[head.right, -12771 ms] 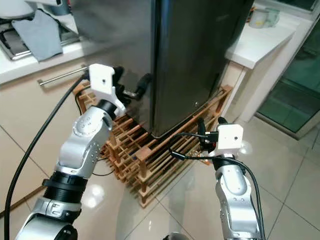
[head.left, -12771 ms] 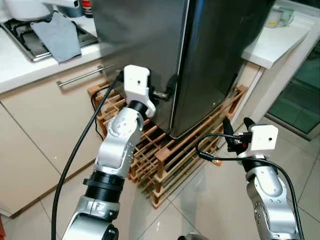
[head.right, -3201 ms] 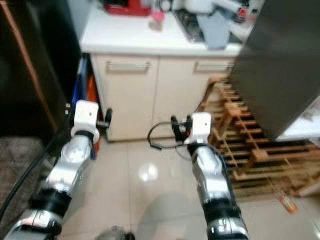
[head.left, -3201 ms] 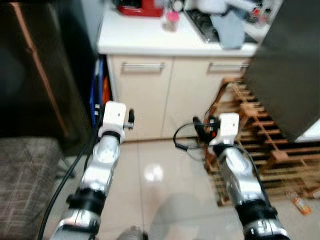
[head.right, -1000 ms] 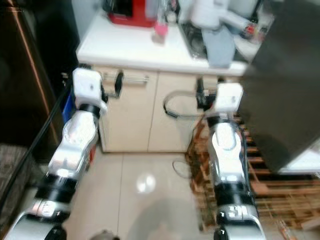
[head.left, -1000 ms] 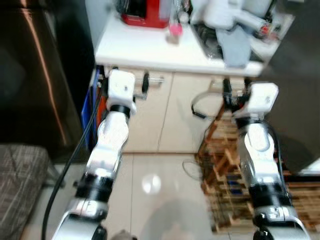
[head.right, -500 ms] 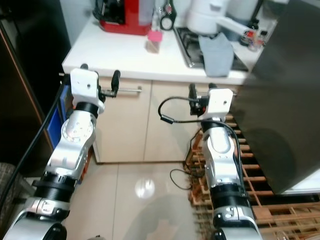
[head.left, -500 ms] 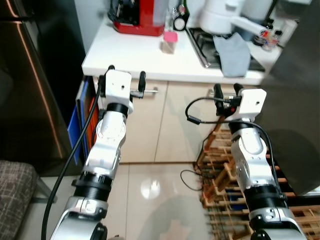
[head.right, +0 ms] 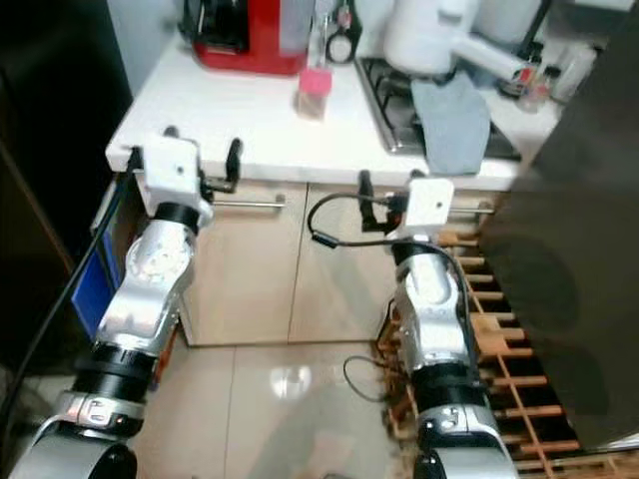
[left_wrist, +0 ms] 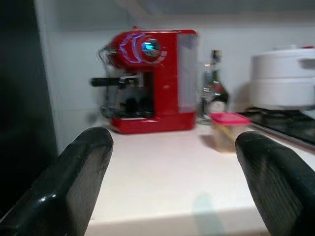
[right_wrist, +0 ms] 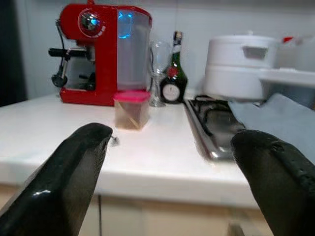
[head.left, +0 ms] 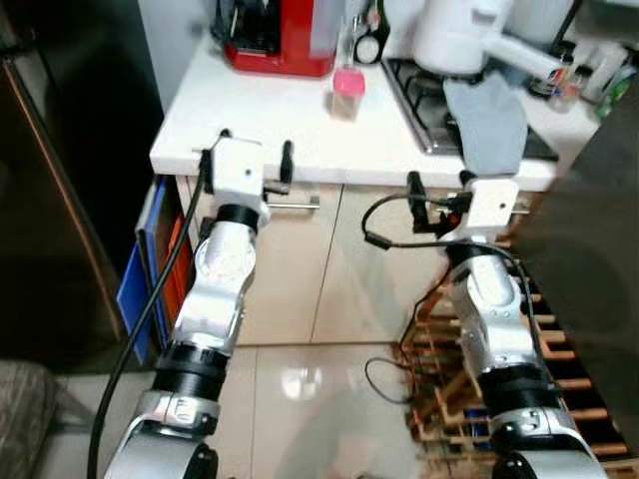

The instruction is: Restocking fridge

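A small clear container with a pink lid [head.left: 347, 93] stands on the white counter [head.left: 260, 120], just right of a red coffee machine [head.left: 280, 35]. My left gripper [head.left: 255, 158] is open and empty at the counter's front edge, level with the top. In the left wrist view the left gripper [left_wrist: 174, 140] looks across the counter at the coffee machine and the container [left_wrist: 229, 130]. My right gripper [head.left: 439, 185] is open and empty below the counter edge, in front of the cabinet; the container [right_wrist: 131, 109] lies straight ahead. The dark fridge [head.right: 589, 249] fills the right edge.
A hob with a grey cloth [head.left: 489, 115] and a white appliance [head.left: 449, 30] sit at the counter's right. A dark bottle [right_wrist: 173, 83] stands behind the container. A wooden rack [head.left: 449, 349] lies on the floor under the fridge. Blue boards [head.left: 140, 269] lean left of the cabinet.
The camera has turned away from the fridge and closed in on the counter. Both arms have moved to the counter's edge, with their fingers still apart and holding nothing.
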Controlling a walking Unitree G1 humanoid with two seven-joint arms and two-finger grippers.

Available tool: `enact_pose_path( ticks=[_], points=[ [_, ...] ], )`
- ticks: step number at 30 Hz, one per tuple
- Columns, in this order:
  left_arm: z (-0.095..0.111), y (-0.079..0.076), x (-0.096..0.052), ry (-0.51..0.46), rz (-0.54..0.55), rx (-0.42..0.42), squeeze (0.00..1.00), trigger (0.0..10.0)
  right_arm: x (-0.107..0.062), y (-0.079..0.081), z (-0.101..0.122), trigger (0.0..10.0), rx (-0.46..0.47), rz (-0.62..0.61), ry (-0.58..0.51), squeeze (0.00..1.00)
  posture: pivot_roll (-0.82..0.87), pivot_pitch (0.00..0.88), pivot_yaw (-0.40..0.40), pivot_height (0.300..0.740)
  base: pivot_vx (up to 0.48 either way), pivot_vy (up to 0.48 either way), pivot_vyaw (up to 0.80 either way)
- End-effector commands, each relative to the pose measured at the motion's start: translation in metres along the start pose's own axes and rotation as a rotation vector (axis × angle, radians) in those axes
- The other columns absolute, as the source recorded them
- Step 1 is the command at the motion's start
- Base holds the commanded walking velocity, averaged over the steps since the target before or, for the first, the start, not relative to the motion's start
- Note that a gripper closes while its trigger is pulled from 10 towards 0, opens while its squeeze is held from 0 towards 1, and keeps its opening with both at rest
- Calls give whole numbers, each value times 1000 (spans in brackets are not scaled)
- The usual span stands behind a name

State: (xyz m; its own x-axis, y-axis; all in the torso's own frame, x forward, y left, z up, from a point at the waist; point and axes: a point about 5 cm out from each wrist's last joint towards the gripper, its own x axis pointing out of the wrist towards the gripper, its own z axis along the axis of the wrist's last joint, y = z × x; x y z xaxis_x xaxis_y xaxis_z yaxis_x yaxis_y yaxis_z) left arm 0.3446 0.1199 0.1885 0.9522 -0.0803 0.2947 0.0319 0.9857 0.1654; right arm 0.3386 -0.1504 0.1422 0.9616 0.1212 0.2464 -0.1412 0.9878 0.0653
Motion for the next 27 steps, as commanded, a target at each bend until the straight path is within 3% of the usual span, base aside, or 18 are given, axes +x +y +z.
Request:
enact_pose_path(
  ticks=[1,17,27],
  points=[
    [3,7,3,-8,21,13,0,10000,5,7,5,10000,9,22,-29,1000,38,0,-71,740,480,0,0],
    [4,8,3,-14,19,20,0,10000,11,17,20,10000,19,49,-105,1000,43,0,-71,740,480,0,0],
    [6,6,3,-21,12,24,0,10000,26,26,62,10000,74,65,-238,1000,41,0,-68,740,480,0,0]
  ],
)
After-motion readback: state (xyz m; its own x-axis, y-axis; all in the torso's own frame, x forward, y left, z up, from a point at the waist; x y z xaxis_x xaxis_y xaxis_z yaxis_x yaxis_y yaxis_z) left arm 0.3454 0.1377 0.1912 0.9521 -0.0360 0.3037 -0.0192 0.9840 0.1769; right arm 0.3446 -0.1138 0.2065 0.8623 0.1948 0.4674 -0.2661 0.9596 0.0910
